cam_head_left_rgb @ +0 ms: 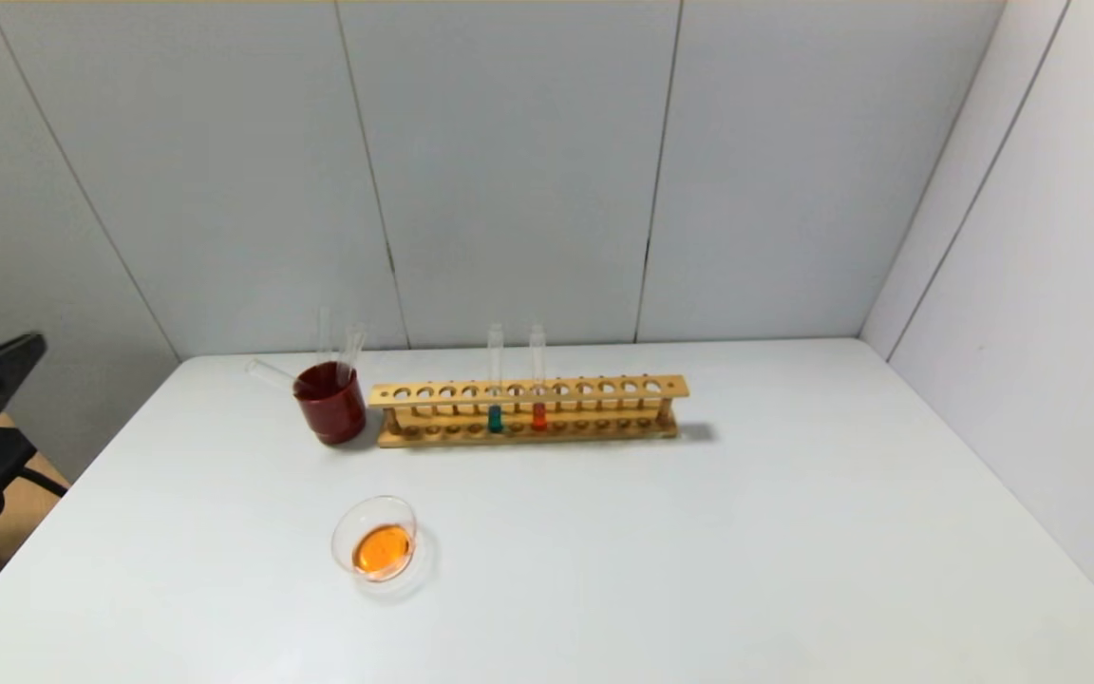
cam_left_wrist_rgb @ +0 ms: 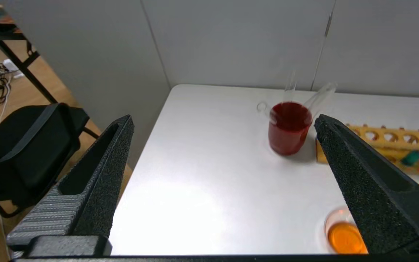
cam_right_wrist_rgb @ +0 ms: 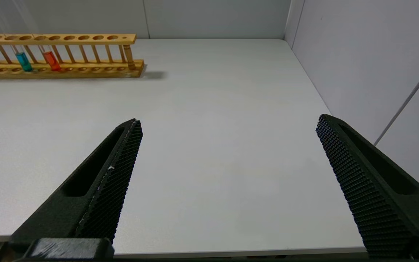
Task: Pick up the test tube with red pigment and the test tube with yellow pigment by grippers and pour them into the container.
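The test tube with red pigment [cam_head_left_rgb: 538, 415] [cam_right_wrist_rgb: 52, 60] stands upright in a wooden rack [cam_head_left_rgb: 528, 408] at the back of the white table. The test tube with yellow pigment is out of view. The container [cam_head_left_rgb: 381, 546] [cam_left_wrist_rgb: 344, 236], a shallow clear glass dish, holds orange liquid near the front left. My left gripper [cam_left_wrist_rgb: 224, 120] is open and empty above the table's left side, short of the dish. My right gripper [cam_right_wrist_rgb: 228, 120] is open and empty over the table's front right edge. Only the left gripper's fingertip shows in the head view, at the left edge.
A dark red cup [cam_head_left_rgb: 330, 401] [cam_left_wrist_rgb: 289, 127] with empty glass tubes leaning in it stands left of the rack. A tube of green liquid [cam_head_left_rgb: 495, 418] [cam_right_wrist_rgb: 24, 61] is beside the red one. Walls close the back and right. A black chair [cam_left_wrist_rgb: 24, 153] is off the table's left edge.
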Controlling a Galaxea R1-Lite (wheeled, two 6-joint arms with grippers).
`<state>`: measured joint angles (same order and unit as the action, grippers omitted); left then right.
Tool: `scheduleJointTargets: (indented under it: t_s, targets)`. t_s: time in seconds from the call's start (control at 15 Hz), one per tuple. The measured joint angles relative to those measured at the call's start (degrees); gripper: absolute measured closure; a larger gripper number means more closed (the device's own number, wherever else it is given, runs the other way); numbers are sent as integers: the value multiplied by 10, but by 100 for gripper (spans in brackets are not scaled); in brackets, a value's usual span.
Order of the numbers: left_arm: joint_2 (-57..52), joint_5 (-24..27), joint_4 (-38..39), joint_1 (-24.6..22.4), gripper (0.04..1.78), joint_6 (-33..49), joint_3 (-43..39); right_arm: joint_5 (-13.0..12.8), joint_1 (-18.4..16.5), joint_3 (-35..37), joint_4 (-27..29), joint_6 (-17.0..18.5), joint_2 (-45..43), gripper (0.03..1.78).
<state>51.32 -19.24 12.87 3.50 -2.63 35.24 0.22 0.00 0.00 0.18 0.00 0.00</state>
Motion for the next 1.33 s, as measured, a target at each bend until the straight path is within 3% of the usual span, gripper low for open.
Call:
scheduleJointTargets:
  t_s: [0.27, 0.47, 0.67, 0.93, 1.07, 1.33]
  targets:
    - [-203, -4, -91, -9, 7, -3, -98, 0, 0, 0, 0, 0, 0, 6]
    - [-330, 7, -110, -28, 7, -3, -169, 0, 0, 0, 0, 0, 0, 6]
    - [-443, 67, -96, -35, 7, -1, -231, 0, 0, 0, 0, 0, 0, 6]
    - [-502, 160, -2, -36, 7, -6, -339, 0, 0, 0, 0, 0, 0, 6]
    - [-511, 149, -55, -37, 7, -6, -347, 0, 0, 0, 0, 0, 0, 6]
    - [-514, 205, -157, -37, 7, -25, -338, 0, 0, 0, 0, 0, 0, 6]
